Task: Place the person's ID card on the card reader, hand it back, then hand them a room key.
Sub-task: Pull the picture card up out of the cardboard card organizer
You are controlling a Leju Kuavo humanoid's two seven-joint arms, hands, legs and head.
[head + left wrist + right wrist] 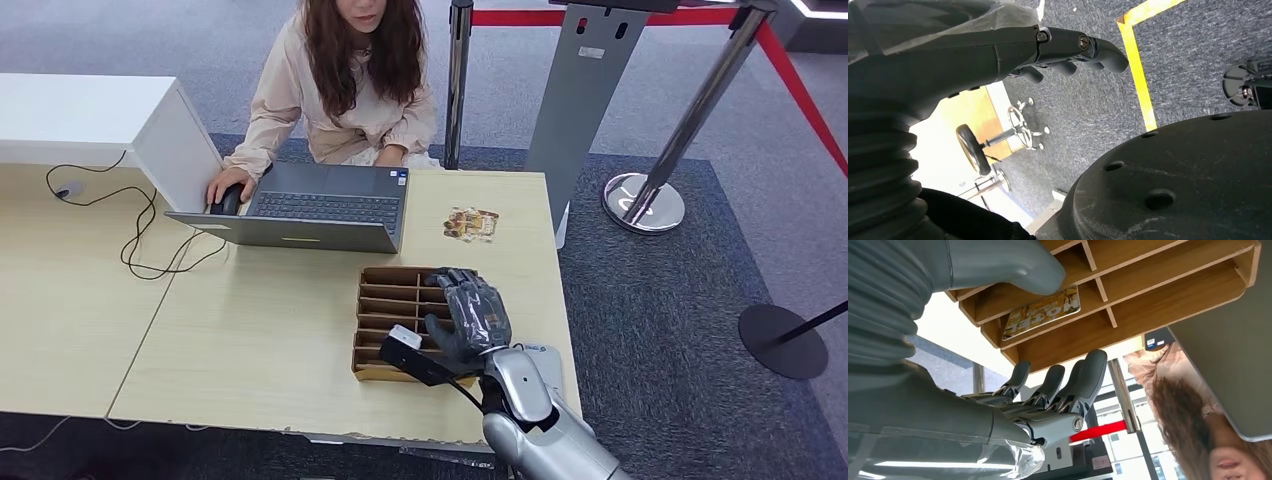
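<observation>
My right hand (470,315) hovers over the near right part of a wooden slotted box (385,300), fingers spread and holding nothing. In the right wrist view its thumb (1013,267) and fingers (1063,385) stand apart just off the box (1148,295), where a yellow patterned card (1040,314) lies in one compartment. Another patterned card (470,223) lies flat on the table (250,340) between the box and the person (345,85). A pale flat device (545,358) sits at the table's near right corner, partly hidden by my forearm. My left hand (1068,50) hangs over the carpet, holding nothing.
The person sits across the table with one hand on a mouse (228,200) beside an open laptop (320,210). Cables (140,230) trail over the left of the table. A white cabinet (90,120) stands at the far left. Barrier posts (645,200) stand to the right.
</observation>
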